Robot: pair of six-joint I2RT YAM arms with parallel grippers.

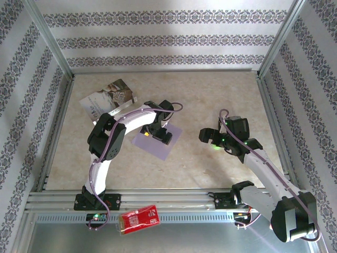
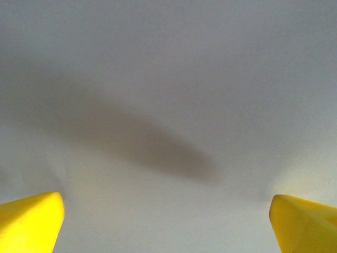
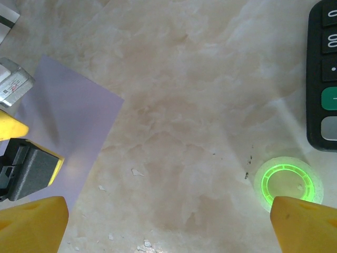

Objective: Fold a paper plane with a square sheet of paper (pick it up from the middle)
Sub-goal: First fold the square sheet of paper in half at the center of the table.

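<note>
Booklet and red packet (image 1: 139,217) print blurred

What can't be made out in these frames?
- square sheet of paper: top view, its middle hidden beneath the left gripper; contact unclear.
- Left wrist view: paper too close, blurred; no edges or creases visible.
- calculator: cut off by the right wrist view's right edge.
- red packet: top view, print too small to read.
- booklet: top view, part covered by the left arm.
</note>
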